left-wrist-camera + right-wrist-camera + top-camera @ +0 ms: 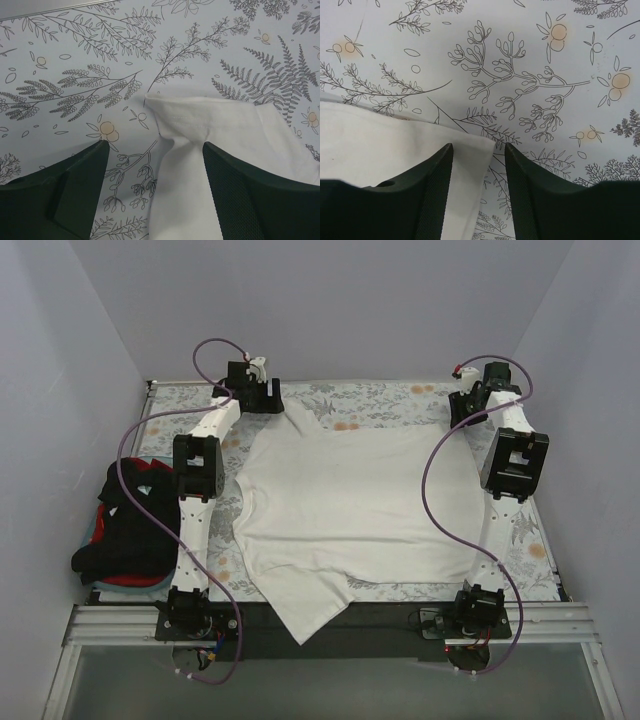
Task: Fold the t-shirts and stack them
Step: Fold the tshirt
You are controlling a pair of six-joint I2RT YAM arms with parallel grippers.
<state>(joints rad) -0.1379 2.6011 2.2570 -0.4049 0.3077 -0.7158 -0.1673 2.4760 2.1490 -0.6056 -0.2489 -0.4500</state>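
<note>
The large off-white t-shirt [340, 510] lies spread flat in the middle of the table, with one sleeve hanging over the near edge. My left gripper [266, 396] is at the far left, open. In the left wrist view its fingers [155, 147] straddle the shirt's far sleeve [215, 125] without closing on it. My right gripper [466, 410] is at the far right, open. In the right wrist view it [477, 150] stands over the shirt's far corner [380, 135], which lies between the jaws. A pile of black, red and teal shirts [130, 525] sits at the left edge.
The floral table cloth [380, 400] covers the table and also shows in the left wrist view [75, 75] and the right wrist view [520, 50]. Grey walls enclose the left, right and back. A metal rail [560, 625] runs along the near edge. Purple cables [435, 500] loop off both arms.
</note>
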